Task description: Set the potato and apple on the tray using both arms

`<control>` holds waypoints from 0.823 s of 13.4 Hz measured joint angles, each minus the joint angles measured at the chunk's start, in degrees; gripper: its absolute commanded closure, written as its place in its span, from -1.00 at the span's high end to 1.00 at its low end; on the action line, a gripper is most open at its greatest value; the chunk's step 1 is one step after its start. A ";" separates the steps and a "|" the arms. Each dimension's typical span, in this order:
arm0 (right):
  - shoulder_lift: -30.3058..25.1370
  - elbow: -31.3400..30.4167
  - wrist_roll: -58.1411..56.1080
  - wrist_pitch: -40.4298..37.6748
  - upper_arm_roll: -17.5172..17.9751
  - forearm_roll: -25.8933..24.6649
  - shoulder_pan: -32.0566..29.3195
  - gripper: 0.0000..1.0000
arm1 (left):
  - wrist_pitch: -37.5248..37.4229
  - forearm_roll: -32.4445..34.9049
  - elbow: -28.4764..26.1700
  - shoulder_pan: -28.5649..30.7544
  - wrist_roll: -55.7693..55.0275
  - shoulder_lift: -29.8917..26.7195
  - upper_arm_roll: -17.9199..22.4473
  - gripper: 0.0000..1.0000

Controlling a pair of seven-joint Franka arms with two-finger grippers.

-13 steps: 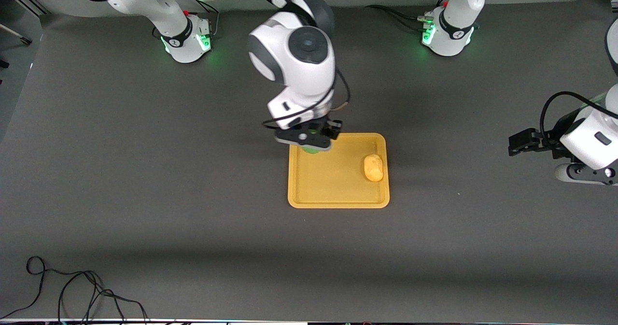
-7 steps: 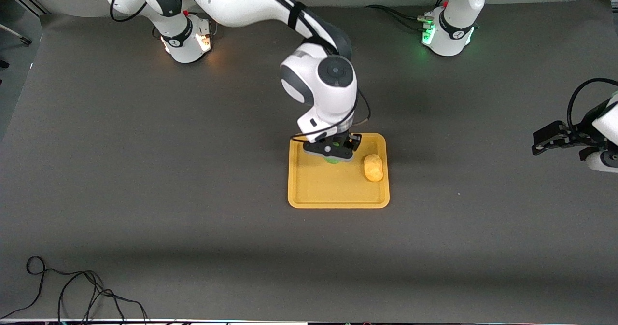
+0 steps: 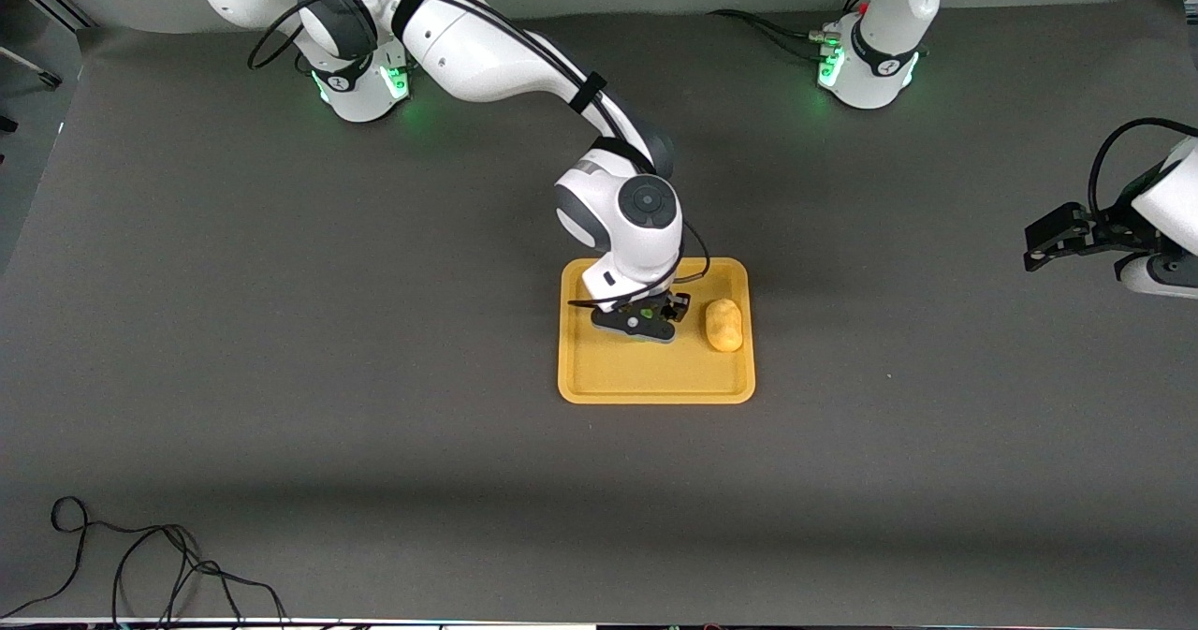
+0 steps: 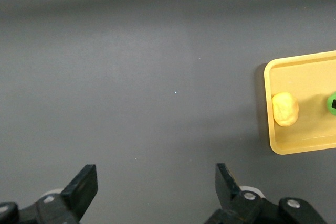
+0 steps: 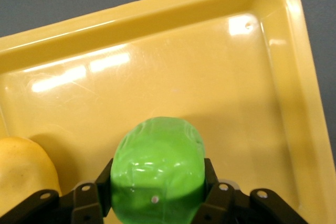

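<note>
The yellow-orange tray [image 3: 599, 382] lies mid-table. The potato [image 3: 723, 325] rests on it, at the edge toward the left arm's end. My right gripper [image 3: 642, 319] is low over the tray's middle, shut on the green apple [image 5: 158, 169], which fills the right wrist view between the fingers [image 5: 210, 179]; the potato [image 5: 21, 171] shows beside it. In the front view the apple is almost hidden under the hand. My left gripper [image 3: 1041, 241] is open and empty, up over bare table at the left arm's end. Its wrist view shows the tray [image 4: 273, 145], the potato [image 4: 285, 109] and the apple [image 4: 331, 103].
A black cable [image 3: 140, 564] lies coiled at the table's near edge toward the right arm's end. The two arm bases [image 3: 360, 82] [image 3: 866, 68] stand along the edge farthest from the front camera.
My right gripper has carried the apple from the tray's corner to low over its middle, beside the potato. My left gripper has pulled away toward its end of the table and risen.
</note>
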 measured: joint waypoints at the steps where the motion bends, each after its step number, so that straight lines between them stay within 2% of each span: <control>1: 0.33 -0.07 0.00 0.73 0.02 0.00 0.00 0.22 | 0.00 0.02 -0.02 0.00 0.00 0.19 0.05 1.00; 2: 0.72 -0.07 0.03 1.33 0.04 0.00 0.00 0.26 | 0.00 0.03 -0.06 0.00 0.00 0.47 0.11 1.00; 4: 1.32 -0.09 0.13 2.39 0.12 0.00 0.01 0.83 | 0.00 0.06 -0.12 0.00 0.00 1.01 0.19 1.00; 5: 1.44 -0.09 0.21 2.51 0.19 0.00 0.02 1.00 | 0.00 0.16 -0.14 0.00 0.00 1.20 0.22 1.00; 9: 1.23 0.54 0.42 2.88 0.27 0.11 0.14 1.00 | -0.07 0.96 -0.24 0.00 0.00 1.23 0.25 1.00; 11: -0.81 1.89 0.66 -0.81 0.22 0.69 0.08 1.00 | -0.06 1.15 -0.28 0.00 0.00 1.24 0.25 1.00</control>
